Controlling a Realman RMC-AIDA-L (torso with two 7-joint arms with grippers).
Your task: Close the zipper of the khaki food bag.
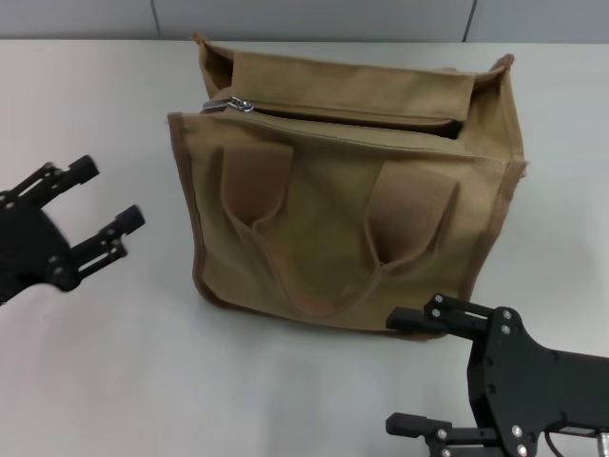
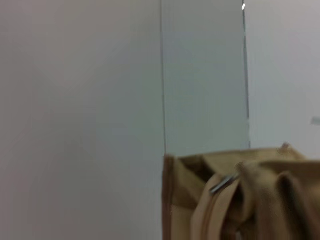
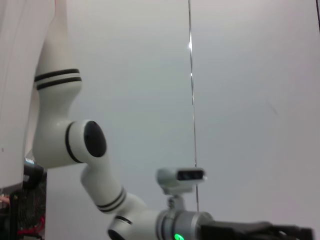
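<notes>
the khaki food bag (image 1: 347,205) stands upright on the pale table (image 1: 114,381), its one visible strap handle hanging in a loop against the side facing the robot. along the top panel the zipper (image 1: 338,109) is mostly undone, a dark gap showing beneath the flap; its silver pull tab (image 1: 235,103) sits at the bag's left end. the left gripper (image 1: 90,205) hovers to the left of the bag, apart from it, fingers spread wide and holding nothing. the right gripper (image 1: 404,371) is low in front of the bag's right corner, also spread wide and empty; it seems just short of the fabric, though the head view leaves contact unclear.
</notes>
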